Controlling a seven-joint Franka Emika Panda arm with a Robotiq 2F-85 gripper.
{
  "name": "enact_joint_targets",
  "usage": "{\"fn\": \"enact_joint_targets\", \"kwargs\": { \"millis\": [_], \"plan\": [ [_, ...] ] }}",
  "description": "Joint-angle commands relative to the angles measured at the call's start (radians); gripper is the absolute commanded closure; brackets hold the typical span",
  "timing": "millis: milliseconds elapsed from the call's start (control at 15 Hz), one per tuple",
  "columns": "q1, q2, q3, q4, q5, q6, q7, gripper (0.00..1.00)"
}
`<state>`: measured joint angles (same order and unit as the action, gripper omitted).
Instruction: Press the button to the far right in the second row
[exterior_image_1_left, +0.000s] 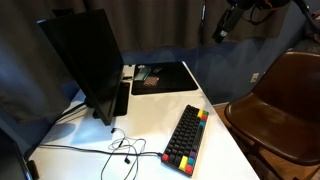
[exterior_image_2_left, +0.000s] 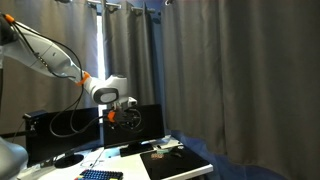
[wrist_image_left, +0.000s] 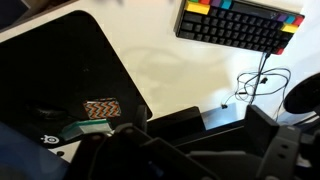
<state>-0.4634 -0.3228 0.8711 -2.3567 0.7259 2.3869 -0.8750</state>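
A black keyboard (exterior_image_1_left: 187, 138) with red, yellow, green and blue edge keys lies on the white table (exterior_image_1_left: 150, 115) near its front edge. It also shows in the wrist view (wrist_image_left: 240, 22) at the top, and in an exterior view (exterior_image_2_left: 100, 175) at the bottom. My gripper (exterior_image_1_left: 225, 25) hangs high in the air, well above the table, far from the keyboard. It shows against the curtain in an exterior view (exterior_image_2_left: 120, 112). In the wrist view its dark fingers (wrist_image_left: 195, 150) stand wide apart with nothing between them.
A black monitor (exterior_image_1_left: 85, 55) stands on the table beside a black desk mat (exterior_image_1_left: 160, 77) with small items on it. Thin black cables (exterior_image_1_left: 115, 150) trail next to the keyboard. A brown chair (exterior_image_1_left: 285, 100) stands off the table's side. Dark curtains hang behind.
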Motion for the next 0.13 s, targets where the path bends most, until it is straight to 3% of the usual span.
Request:
{"fn": "enact_joint_targets", "kwargs": {
  "millis": [0, 67],
  "plan": [
    [0.202, 0.067, -0.178, -0.015, -0.115, 0.058, 0.077, 0.00],
    [0.205, 0.065, -0.177, -0.017, -0.115, 0.058, 0.078, 0.00]
  ]
}}
